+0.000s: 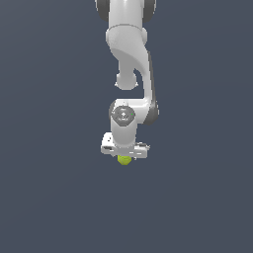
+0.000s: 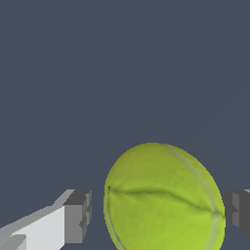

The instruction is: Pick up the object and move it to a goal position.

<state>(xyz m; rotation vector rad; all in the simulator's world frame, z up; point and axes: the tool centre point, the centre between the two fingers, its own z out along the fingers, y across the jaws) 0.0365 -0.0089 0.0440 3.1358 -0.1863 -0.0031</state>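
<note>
The object, a yellow-green ball (image 2: 163, 200) with a faint seam line, lies on the dark grey floor between my two fingers. The gripper (image 2: 158, 215) is open. One grey pad (image 2: 78, 215) stands a small gap away from the ball, and the other pad (image 2: 239, 212) is close by its opposite side. In the exterior view the white gripper (image 1: 124, 154) hangs straight down over the ball (image 1: 124, 159), and only the ball's lower part peeks out beneath the hand.
A flat dark grey floor (image 1: 49, 197) fills everything around the arm. The white arm (image 1: 131, 54) rises straight up from the gripper. No other objects or goal marker show.
</note>
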